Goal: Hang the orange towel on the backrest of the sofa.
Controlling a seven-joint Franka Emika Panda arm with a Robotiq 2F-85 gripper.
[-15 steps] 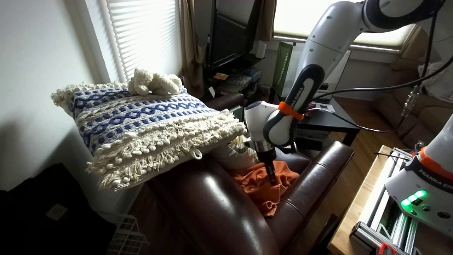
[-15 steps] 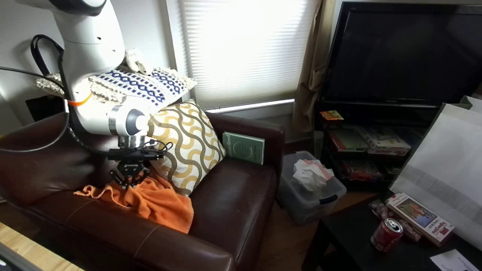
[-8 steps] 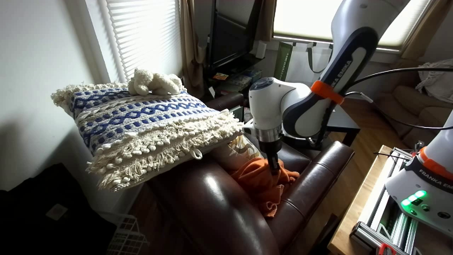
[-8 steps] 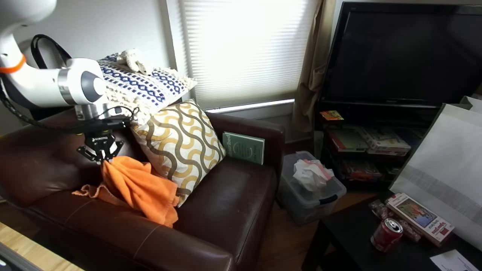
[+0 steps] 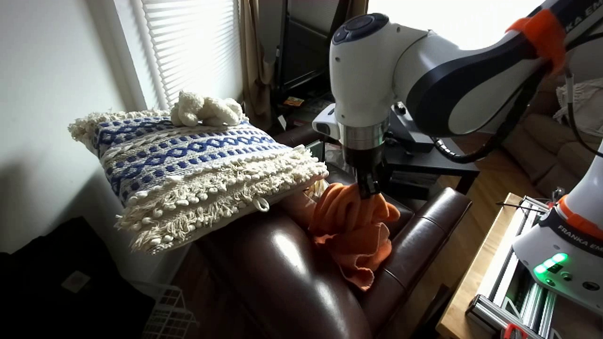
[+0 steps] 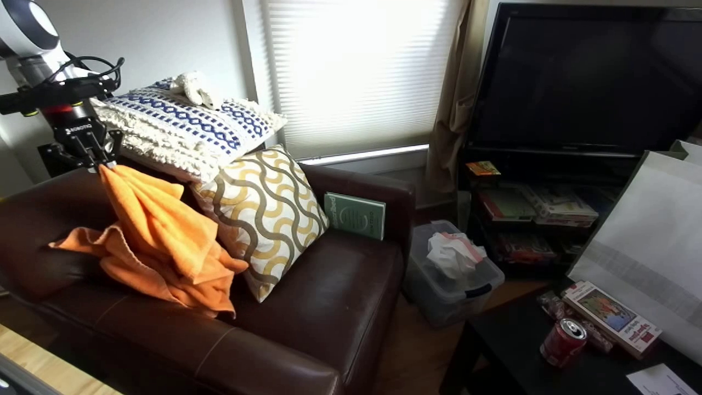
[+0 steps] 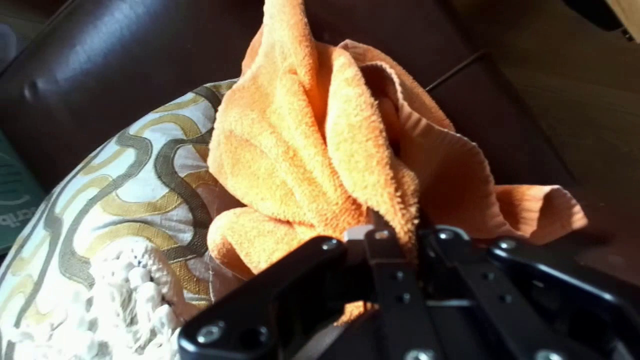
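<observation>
One orange towel hangs beneath the pincer, which clamps its top.

Edges of both exterior views crop the brown sofa and the robot arm above it. Over the sofa's seat, the orange towel covers part of a patterned cushion; the pinched cloth is hidden inside the gripper. On the sofa, a green book is cut off in the wrist view. Behind the sofa, a black item is too dark to identify. Beyond the sofa, the television runs off an exterior view, and print on stacked boxes is too small to read.
</observation>
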